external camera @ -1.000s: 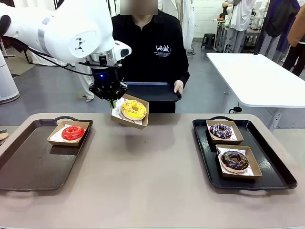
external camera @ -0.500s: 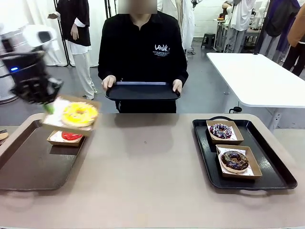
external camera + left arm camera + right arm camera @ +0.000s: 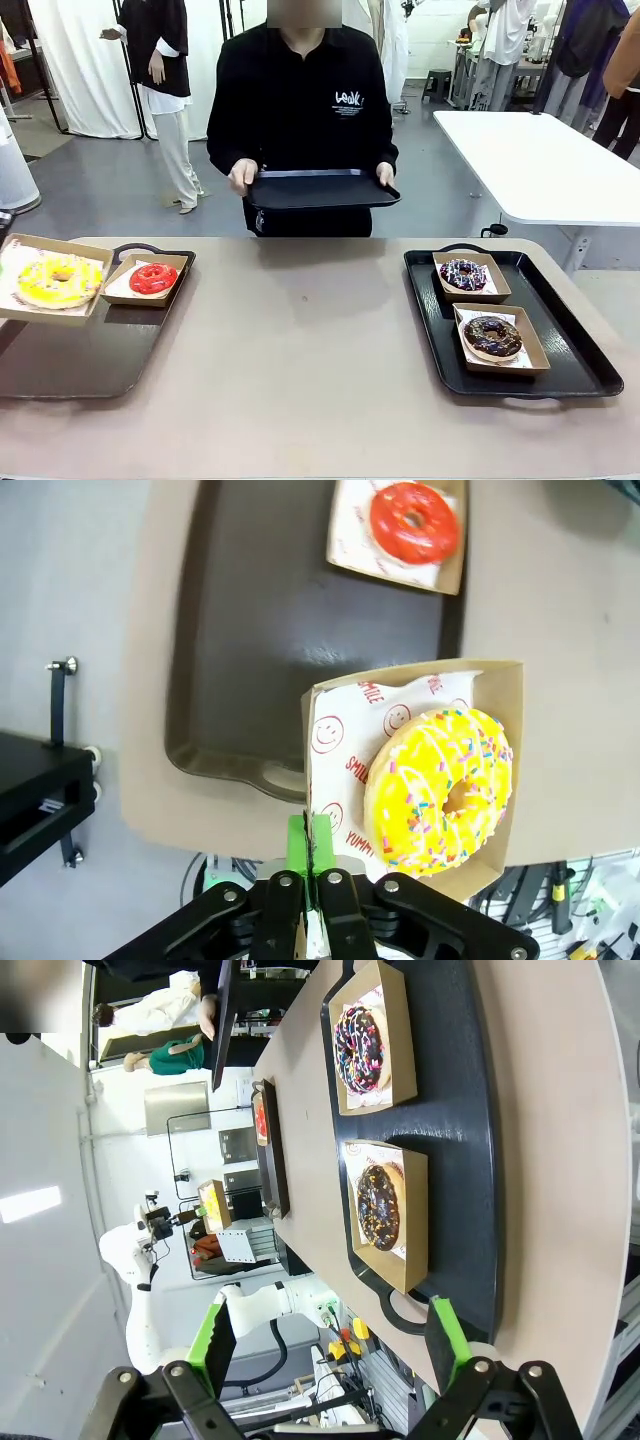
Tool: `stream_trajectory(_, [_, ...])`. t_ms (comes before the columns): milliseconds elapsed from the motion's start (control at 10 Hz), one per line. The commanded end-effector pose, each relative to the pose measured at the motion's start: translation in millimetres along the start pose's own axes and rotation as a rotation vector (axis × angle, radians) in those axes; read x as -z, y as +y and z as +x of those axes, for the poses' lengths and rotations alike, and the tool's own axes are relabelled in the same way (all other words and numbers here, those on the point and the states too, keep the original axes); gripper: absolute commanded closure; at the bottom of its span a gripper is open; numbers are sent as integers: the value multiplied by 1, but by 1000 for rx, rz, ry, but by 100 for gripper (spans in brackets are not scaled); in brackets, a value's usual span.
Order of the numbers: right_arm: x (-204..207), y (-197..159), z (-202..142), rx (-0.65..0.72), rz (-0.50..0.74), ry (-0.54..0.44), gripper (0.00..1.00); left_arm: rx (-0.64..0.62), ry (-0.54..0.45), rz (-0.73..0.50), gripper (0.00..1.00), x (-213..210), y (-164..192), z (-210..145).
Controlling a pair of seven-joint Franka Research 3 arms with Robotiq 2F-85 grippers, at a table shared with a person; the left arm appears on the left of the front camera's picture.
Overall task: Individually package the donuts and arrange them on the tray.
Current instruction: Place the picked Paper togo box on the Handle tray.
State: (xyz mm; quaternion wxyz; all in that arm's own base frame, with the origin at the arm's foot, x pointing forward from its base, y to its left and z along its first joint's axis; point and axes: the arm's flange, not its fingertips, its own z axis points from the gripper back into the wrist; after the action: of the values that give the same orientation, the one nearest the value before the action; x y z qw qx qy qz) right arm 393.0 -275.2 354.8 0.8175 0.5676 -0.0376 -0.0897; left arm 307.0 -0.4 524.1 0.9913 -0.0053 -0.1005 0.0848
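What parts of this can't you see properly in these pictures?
- Front view: the box with the yellow donut is cut off by the picture's left edge, so what holds it is out of sight there.
- Left wrist view: the left pincer pinches the box's edge; the box hides the tray beneath.
- Right wrist view: the red donut is far off, edge-on, too small to make out.

Two trays flank the table, boxed donuts on each.
Left tray (image 3: 70, 350) carries one boxed donut (image 3: 153, 278), another (image 3: 58, 280) above its near right corner; right tray (image 3: 580, 370) carries two (image 3: 463, 274) (image 3: 492, 336).
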Motion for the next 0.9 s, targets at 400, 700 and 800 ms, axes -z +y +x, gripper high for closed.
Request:
stream_trajectory(400, [0,1,0,-1,7,5,0,5,-18,-10,99,19,24,14])
stream_trajectory(700, [0,1,0,-1,7,5,0,5,-18,-10,99,19,24,14])
stream_trajectory(800, [0,1,0,-1,7,5,0,5,-18,-10,99,19,24,14])
